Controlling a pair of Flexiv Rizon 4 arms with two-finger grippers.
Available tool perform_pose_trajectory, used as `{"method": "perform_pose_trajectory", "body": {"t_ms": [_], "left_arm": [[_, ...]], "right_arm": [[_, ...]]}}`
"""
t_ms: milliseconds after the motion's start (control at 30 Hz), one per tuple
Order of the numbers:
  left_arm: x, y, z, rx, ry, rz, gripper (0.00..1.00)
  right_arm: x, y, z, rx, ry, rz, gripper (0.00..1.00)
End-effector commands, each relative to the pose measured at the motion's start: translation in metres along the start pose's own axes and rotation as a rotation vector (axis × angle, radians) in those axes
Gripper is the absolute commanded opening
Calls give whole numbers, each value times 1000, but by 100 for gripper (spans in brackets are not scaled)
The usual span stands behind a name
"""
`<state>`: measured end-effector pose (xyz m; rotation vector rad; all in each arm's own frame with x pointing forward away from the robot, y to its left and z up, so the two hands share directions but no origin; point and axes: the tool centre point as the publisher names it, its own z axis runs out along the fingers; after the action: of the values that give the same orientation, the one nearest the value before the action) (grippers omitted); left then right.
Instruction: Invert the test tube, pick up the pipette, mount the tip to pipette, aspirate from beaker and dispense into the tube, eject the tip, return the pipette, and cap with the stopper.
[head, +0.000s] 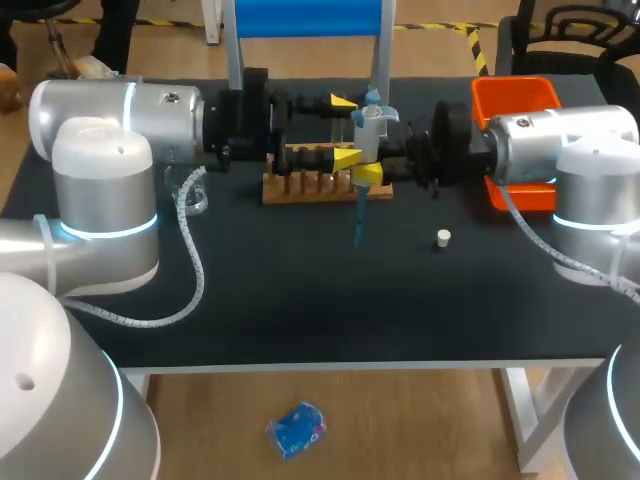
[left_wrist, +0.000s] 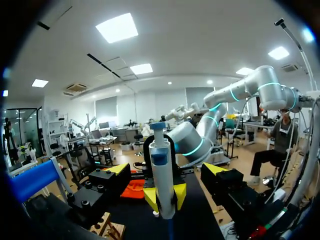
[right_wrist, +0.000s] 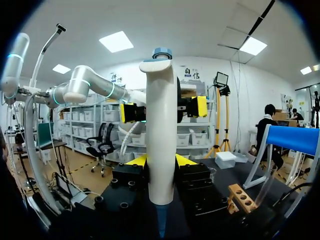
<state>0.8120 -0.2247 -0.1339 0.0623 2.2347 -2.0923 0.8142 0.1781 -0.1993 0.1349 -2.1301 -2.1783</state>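
A black table (head: 300, 300) holds a wooden test tube rack (head: 310, 188) with a row of holes, set towards the far edge. A white pipette (head: 371, 120) with a blue plunger cap stands upright over the rack's right end. A blue tip (head: 358, 222) is mounted on it and points down at the table just in front of the rack. The right gripper (right_wrist: 160, 160) pinches the pipette's body from two sides, its yellow tips pressed against the white barrel. The left gripper (head: 345, 128) reaches in above the rack with its fingers spread wide – one on either side of the pipette, neither touching it. A small white stopper (head: 443, 238) lies on the table, apart from the rack on its right and nearer the front. An orange bin (head: 515, 97) sits well to the rack's right, at the far edge.
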Motion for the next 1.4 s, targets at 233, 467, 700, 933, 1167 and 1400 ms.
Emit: {"method": "perform_pose_trajectory", "body": {"t_ms": [233,467,700,933,1167,1400], "left_arm": [[2,-2,-2,5,-11,-4,100],[2,-2,-2,5,-11,-4,100],[2,-2,-2,5,-11,-4,100],[2,-2,-2,5,-11,-4,100],[2,-2,-2,5,-11,-4,100],[2,-2,-2,5,-11,-4,100]], "right_arm": [[0,-4,-80,-35,-66,-78,0],[-9,11,-134,-37,-133,-90,0],[-21,31,-192,-29,-215,-83,0],[-32,55,-243,12,-300,-100,0],[-51,60,-291,3,-377,-66,0],[-81,45,-322,-9,-412,-33,0]]}}
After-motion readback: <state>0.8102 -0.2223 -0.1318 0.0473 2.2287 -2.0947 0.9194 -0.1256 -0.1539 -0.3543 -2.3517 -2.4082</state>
